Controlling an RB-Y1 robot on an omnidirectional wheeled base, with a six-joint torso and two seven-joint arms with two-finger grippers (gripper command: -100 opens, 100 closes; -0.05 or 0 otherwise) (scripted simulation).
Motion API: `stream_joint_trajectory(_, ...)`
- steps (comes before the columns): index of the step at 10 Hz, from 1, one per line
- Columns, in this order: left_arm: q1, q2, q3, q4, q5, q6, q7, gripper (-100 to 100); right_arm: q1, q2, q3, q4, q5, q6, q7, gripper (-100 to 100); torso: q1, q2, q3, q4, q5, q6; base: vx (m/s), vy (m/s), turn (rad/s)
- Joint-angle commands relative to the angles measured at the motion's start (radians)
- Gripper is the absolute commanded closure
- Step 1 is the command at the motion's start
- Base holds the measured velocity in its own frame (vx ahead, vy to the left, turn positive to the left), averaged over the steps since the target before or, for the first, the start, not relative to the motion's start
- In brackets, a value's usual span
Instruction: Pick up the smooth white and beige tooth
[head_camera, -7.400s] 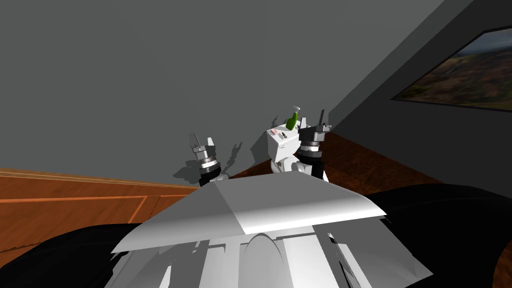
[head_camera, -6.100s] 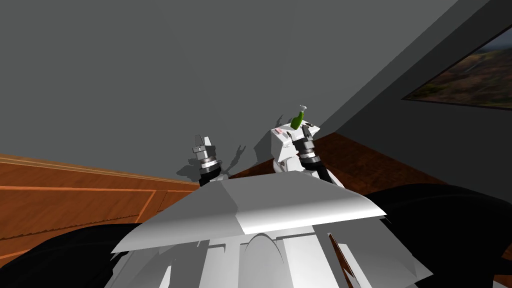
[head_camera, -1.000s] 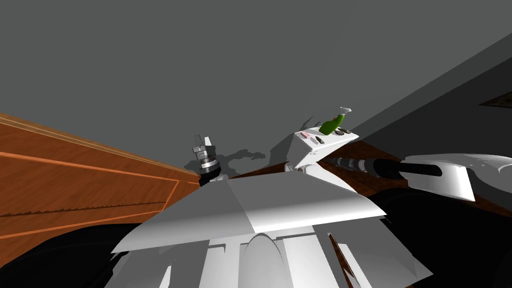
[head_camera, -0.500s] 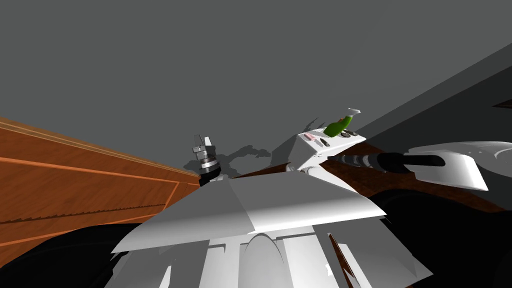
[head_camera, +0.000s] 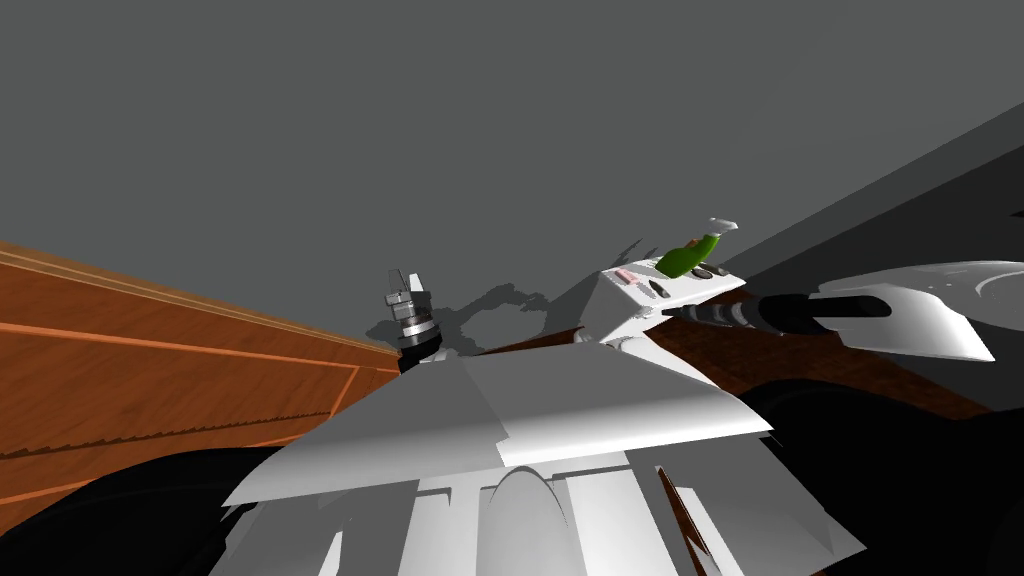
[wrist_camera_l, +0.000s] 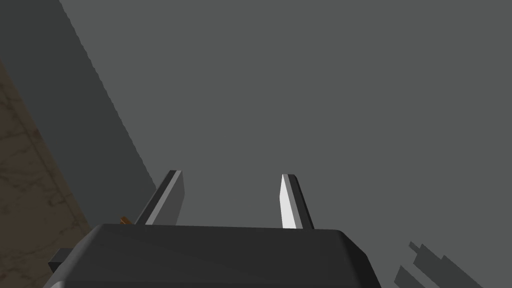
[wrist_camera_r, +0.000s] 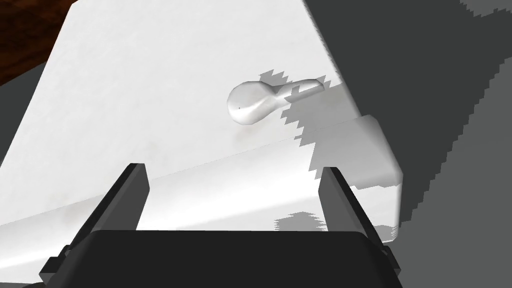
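A small white cabinet (head_camera: 625, 310) stands against the grey wall. On its top lie a green bottle (head_camera: 682, 260), a pink piece (head_camera: 625, 274) and dark bits (head_camera: 660, 288). A small white piece (head_camera: 722, 225) sits at the bottle's tip; I cannot tell whether it is the tooth. My right gripper (wrist_camera_r: 233, 170) is open, close to the cabinet's white face (wrist_camera_r: 150, 100), just short of a rounded white knob (wrist_camera_r: 250, 102) on a stem. The right forearm (head_camera: 760, 315) reaches in from the right. My left gripper (head_camera: 405, 280) (wrist_camera_l: 230, 175) is raised and open, holding nothing.
A brown wooden panel (head_camera: 150, 350) runs along the left. Dark wooden floor (head_camera: 800, 365) lies around the cabinet. The grey wall (head_camera: 500, 120) is right behind it, with a darker wall (head_camera: 900, 200) meeting it at the corner on the right.
I have turned, so the cabinet slid right in the head view. My right arm swung out wide and now comes at the cabinet's face from the right. The left arm kept its pose.
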Motion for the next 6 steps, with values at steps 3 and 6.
stream_joint_trajectory(3, 0.0, 0.0, 0.0, 0.0, 0.0, 0.0, 0.0, 0, 0.012, -0.088, 0.024, 0.037, -0.029, 0.007, 0.015, -100, 0.002, -0.003, -0.002, -0.001, 0.0, -0.001, 0.049, 0.027, 0.03)
stream_joint_trajectory(6, 0.0, 0.0, 0.0, 0.0, 0.0, 0.0, 0.0, 0, 0.031, -0.158, 0.034, 0.068, -0.049, 0.013, 0.023, -100, 0.003, -0.003, -0.002, -0.001, 0.001, -0.001, 0.05, 0.036, 0.026)
